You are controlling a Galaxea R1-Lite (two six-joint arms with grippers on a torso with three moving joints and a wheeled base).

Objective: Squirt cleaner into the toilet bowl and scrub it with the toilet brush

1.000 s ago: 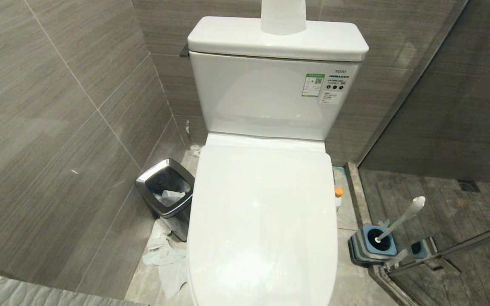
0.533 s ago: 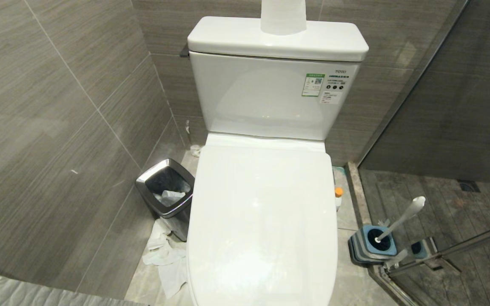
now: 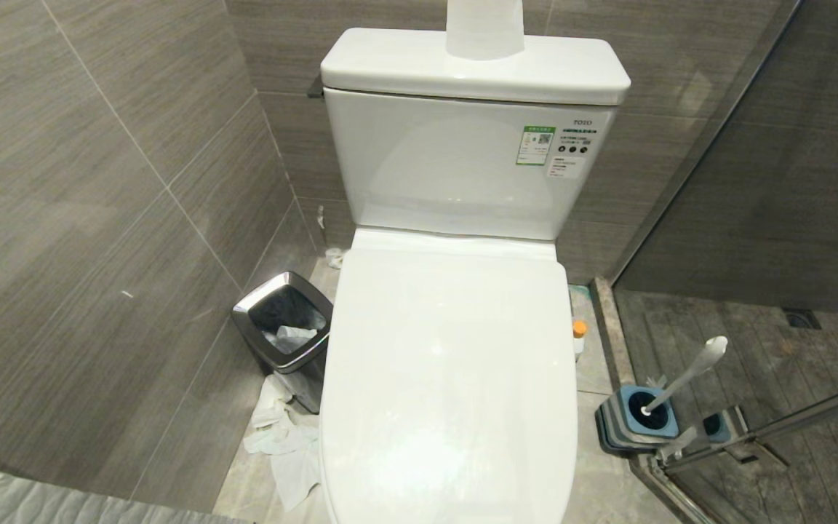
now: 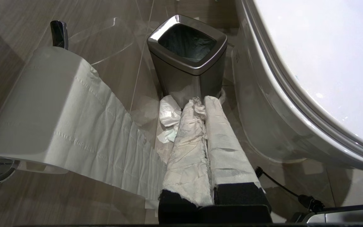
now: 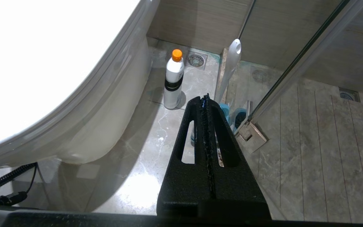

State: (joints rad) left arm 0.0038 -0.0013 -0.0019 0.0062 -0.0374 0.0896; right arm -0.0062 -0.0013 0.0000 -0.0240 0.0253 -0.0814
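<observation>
Both grippers are seen only from their own wrist cameras; neither appears in the head view. The left gripper (image 4: 204, 102) has its two fingers pressed together, each wrapped in white tissue, with nothing held between them. It hangs low beside the toilet bowl (image 4: 263, 126), pointing toward the steel-rimmed waste bin (image 4: 187, 63). A roll of toilet paper (image 4: 43, 110) on its wall holder is seen near it, a strip trailing down. The right gripper (image 5: 205, 99) is likewise closed and empty, its black fingers meeting along a seam. Just past its tip stands the cleaner (image 5: 172, 80), upright on the floor close beside the bowl; only its orange cap (image 3: 579, 329) and part of its white body show in the head view. The toilet brush (image 3: 684, 375) leans in its blue-grey holder (image 3: 637, 422) by the glass partition, its head hidden inside. The lid (image 3: 448, 378) is closed, so the bowl's inside is hidden. "TOTO" is read on the tank (image 3: 463, 167); the green-edged sticker's smaller print cannot be made out.
</observation>
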